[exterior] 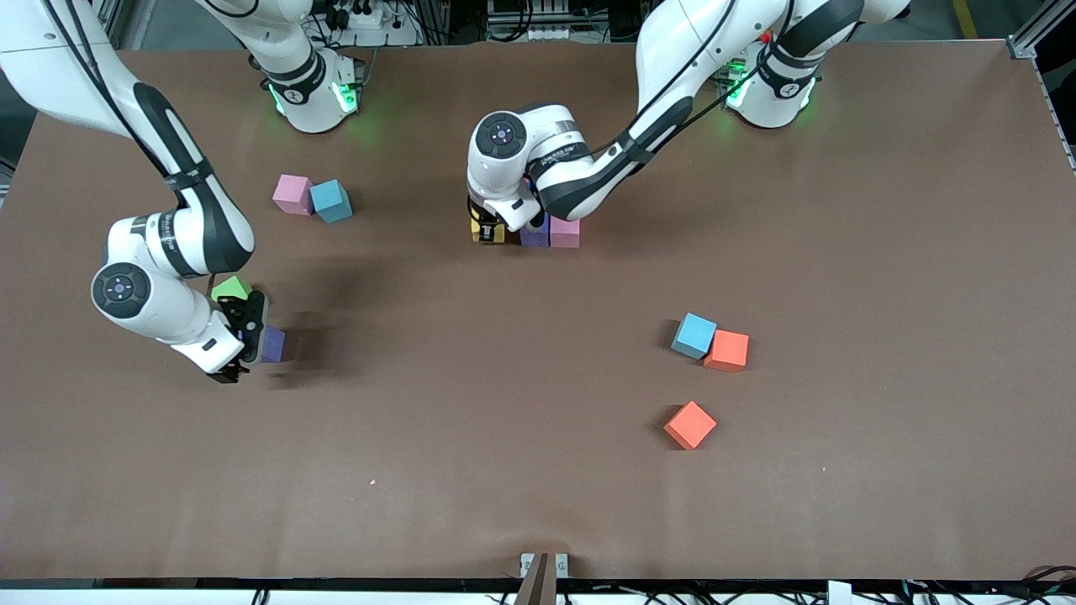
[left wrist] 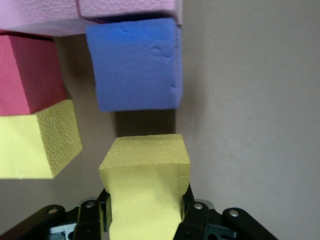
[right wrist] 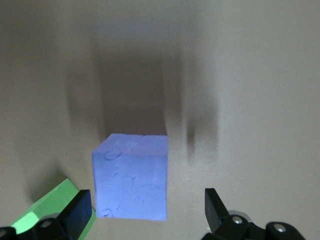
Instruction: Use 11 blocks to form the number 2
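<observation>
Left gripper (left wrist: 145,212) clamps a yellow block (left wrist: 145,190) beside the purple block (left wrist: 135,67) in the started number 2 (exterior: 551,231), mid-table. Right gripper (right wrist: 147,212) spread wide over another purple block (right wrist: 131,176), near a green block (exterior: 229,289).

A brown table (exterior: 538,487) with a small bracket (exterior: 543,565) at its near edge

table (exterior: 538,470) brown | loose blocks: pink (exterior: 292,194), light blue (exterior: 331,201), green (exterior: 229,289), purple (exterior: 272,344), another light blue (exterior: 693,335), two orange (exterior: 726,350) (exterior: 690,424) | arms white with black
</observation>
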`<state>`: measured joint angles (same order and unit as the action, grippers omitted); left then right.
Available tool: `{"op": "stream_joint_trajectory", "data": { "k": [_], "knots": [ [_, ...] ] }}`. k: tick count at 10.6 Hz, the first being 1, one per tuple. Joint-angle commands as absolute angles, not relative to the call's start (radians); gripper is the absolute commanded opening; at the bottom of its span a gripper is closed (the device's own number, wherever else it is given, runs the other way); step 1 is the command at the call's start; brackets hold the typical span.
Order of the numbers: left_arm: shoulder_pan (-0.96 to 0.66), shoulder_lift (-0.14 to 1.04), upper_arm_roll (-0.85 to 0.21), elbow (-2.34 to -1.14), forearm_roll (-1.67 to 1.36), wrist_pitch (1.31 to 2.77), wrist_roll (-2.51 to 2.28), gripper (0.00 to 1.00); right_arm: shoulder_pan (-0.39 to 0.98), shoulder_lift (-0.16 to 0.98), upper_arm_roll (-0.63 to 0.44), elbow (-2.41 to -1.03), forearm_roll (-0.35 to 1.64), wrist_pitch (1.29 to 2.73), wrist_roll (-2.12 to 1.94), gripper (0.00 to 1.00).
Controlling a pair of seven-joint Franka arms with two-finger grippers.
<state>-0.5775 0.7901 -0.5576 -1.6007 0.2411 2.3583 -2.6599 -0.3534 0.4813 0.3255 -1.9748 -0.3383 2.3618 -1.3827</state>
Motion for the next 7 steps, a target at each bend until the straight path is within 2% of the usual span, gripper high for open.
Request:
{"op": "stream_joint_trajectory", "data": {
  "k": [1, 5, 7],
  "knots": [
    [-0.592, 0.776, -0.543, -1.638, 0.258, 2.381, -2.674, 0.38, -0.403, 0.502, 0.353, -1.990, -0.336, 2.381, -1.408, 1.00],
    [-0.591, 0.776, -0.543, -1.663, 0.288, 2.385, -2.674, 0.38, -0.397, 0.518, 0.359, -1.997, -0.322, 2.390, -1.407, 1.00],
    [-0.584, 0.776, -0.540, -1.669, 0.305, 2.385, -2.674, 0.38, -0.393, 0.531, 0.368, -2.002, -0.322, 2.440, -1.407, 1.00]
  ]
}}
